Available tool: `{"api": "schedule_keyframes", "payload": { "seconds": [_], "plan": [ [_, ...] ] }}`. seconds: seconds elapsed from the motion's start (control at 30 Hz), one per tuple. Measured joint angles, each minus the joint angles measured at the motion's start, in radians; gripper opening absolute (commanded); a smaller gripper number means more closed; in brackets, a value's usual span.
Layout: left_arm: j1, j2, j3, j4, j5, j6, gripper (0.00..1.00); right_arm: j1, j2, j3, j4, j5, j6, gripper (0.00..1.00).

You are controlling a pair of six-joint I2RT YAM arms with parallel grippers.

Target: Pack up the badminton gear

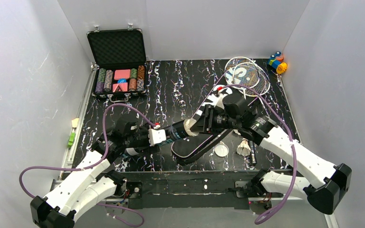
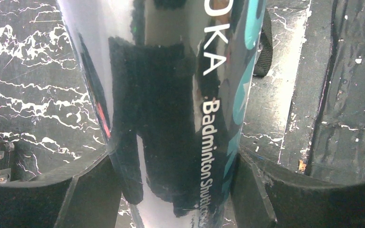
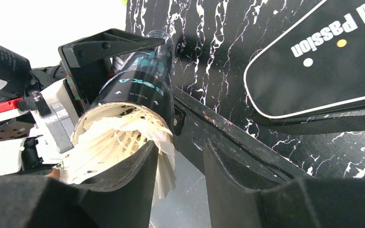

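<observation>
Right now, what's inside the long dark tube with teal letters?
White feather shuttlecocks crowd the open mouth of the long dark tube. Its wall hides how many sit deeper.

L arm (image 1: pixel 83 173) comes in from 7 o'clock; L hand (image 2: pixel 171 190) points to 3, clamped on tube (image 3: pixel 142 80). R arm (image 1: pixel 290 147) comes from 5 o'clock; R hand (image 3: pixel 178 152) points to 9, jaws apart.
</observation>
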Motion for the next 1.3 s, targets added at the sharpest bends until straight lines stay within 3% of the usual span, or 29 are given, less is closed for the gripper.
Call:
{"api": "schedule_keyframes", "payload": {
  "seconds": [0.4, 0.77, 0.93, 1.03, 1.2, 1.3],
  "plan": [
    [0.000, 0.006, 0.017, -0.008, 0.021, 0.005, 0.05, 0.058, 0.128, 0.014, 0.060, -0.008, 0.014, 0.76],
    [0.000, 0.005, 0.007, -0.011, 0.025, 0.013, 0.04, 0.040, 0.068, 0.051, 0.032, -0.008, 0.006, 0.79],
    [0.000, 0.004, -0.019, -0.012, 0.020, 0.019, 0.04, -0.058, -0.100, 0.066, -0.090, 0.028, -0.035, 0.81],
    [0.000, 0.004, -0.021, -0.013, 0.015, 0.019, 0.04, -0.183, -0.166, 0.066, -0.179, 0.071, -0.072, 0.82],
    [0.000, 0.008, -0.021, -0.010, -0.004, -0.004, 0.03, -0.389, -0.202, 0.026, -0.291, 0.163, -0.109, 0.83],
    [0.000, 0.015, -0.029, -0.003, -0.022, -0.016, 0.03, -0.446, -0.198, -0.060, -0.309, 0.200, -0.096, 0.84]
  ]
}}
